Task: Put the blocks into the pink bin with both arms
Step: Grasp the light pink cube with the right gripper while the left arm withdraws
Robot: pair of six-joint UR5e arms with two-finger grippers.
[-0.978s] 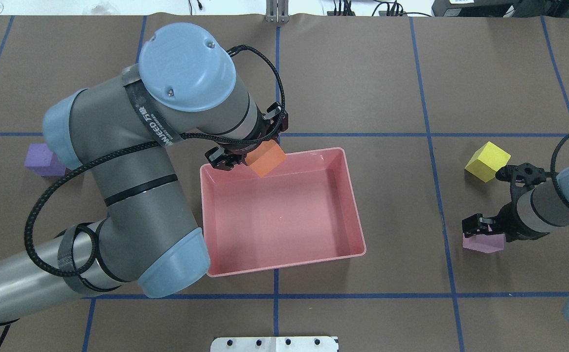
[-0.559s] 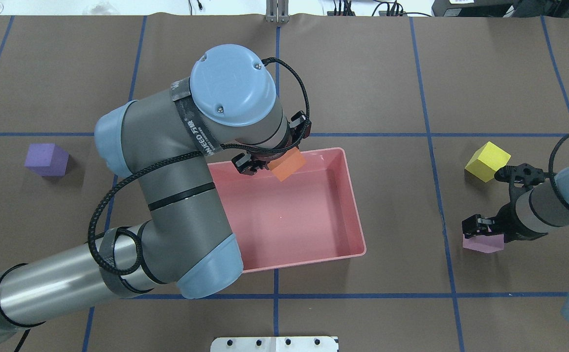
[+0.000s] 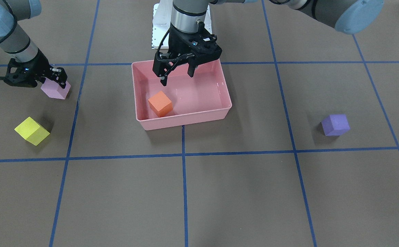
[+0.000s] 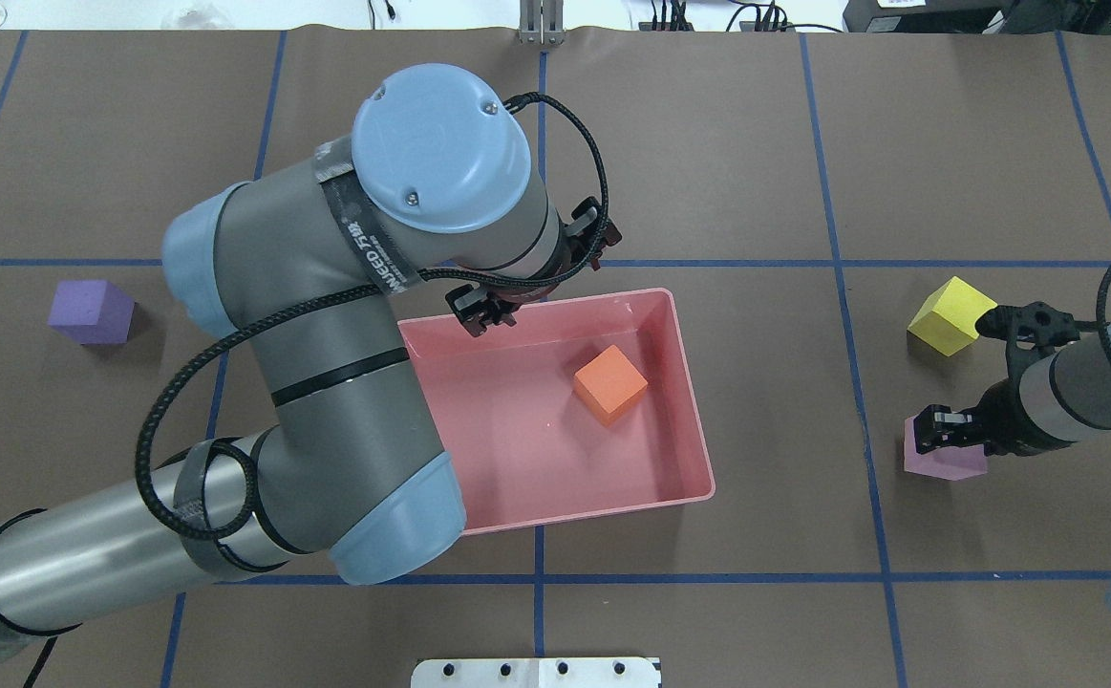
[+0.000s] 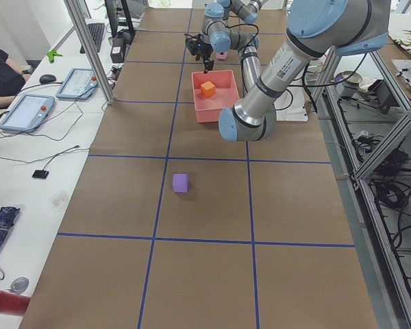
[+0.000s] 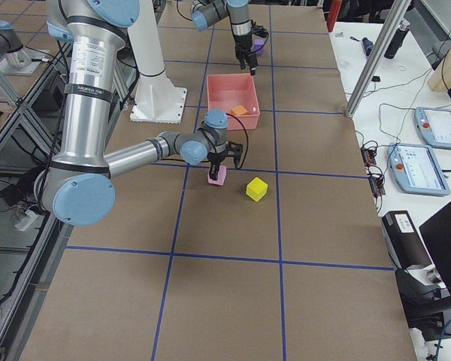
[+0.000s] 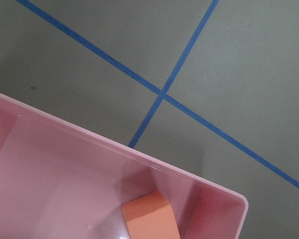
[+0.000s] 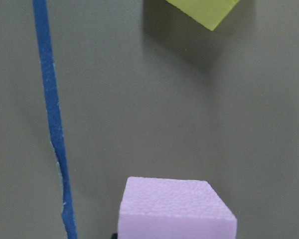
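Observation:
The orange block (image 4: 610, 384) lies loose on the floor of the pink bin (image 4: 698, 420), near its far right side; it also shows in the front view (image 3: 160, 103) and the left wrist view (image 7: 149, 219). My left gripper (image 3: 177, 77) is open and empty above the bin (image 3: 182, 121). My right gripper (image 4: 949, 444) is down on the pink-lilac block (image 4: 947, 465), which sits on the table (image 3: 57, 91), and looks closed on it. The yellow block (image 4: 951, 315) lies just beyond it. The purple block (image 4: 90, 311) lies far left.
Blue tape lines cross the brown table cover. The white base plate (image 4: 536, 672) sits at the robot's edge. My left arm's elbow (image 4: 393, 526) overhangs the bin's near left corner. A bench with tablets (image 5: 27, 110) runs along the operators' side.
My left gripper has opened and the orange block has dropped from it to the bin floor. My right gripper's visible finger has moved in against the pink-lilac block.

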